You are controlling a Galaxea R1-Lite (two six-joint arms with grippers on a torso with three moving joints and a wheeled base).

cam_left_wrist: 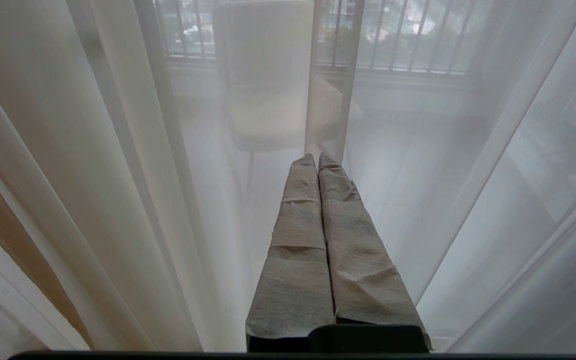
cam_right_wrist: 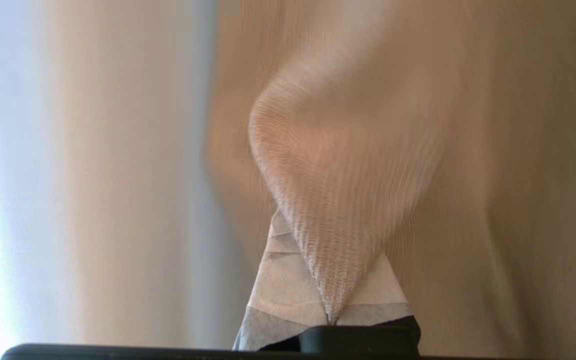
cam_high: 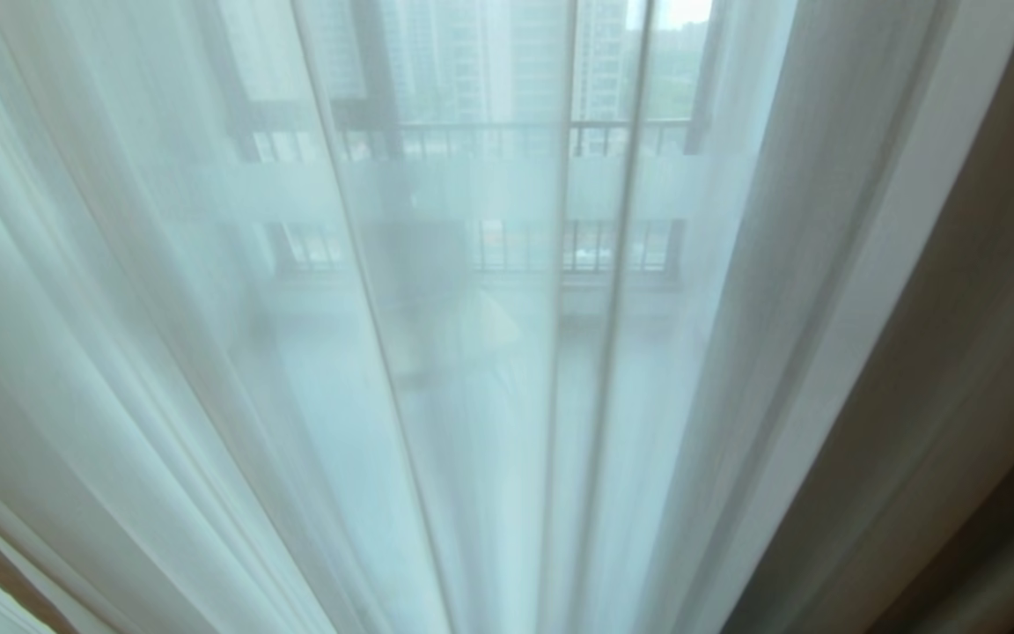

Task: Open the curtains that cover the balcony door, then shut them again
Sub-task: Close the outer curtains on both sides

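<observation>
Our white sheers hang closed across the whole middle of the head view, falling in long soft folds from top to bottom. Along the right edge of that view hangs the thick beige-grey drape, just beside the sheers and partly overlapping their outer fold; a sliver of the same heavy fabric shows at the lower left corner.

Through the thin cloth we make out the balcony door: a dark upright frame member and a frosted pale band running level across the glass. Beyond it stand the barred railing and hazy tall buildings.

In the right wrist view our right gripper has its paper-wrapped fingers pinched together on a fold of the woven drape. The cloth rises from between the fingertips in a cone-shaped pucker, its ribbed weave plain to see, with more of the same fabric behind it and a paler strip of sheer to one side.

In the left wrist view our left gripper hangs just short of the sheers, its two wrapped fingers pressed flat against each other with nothing between them. Through the sheer ahead of it we see a pale chair on the balcony floor and the railing bars behind.
</observation>
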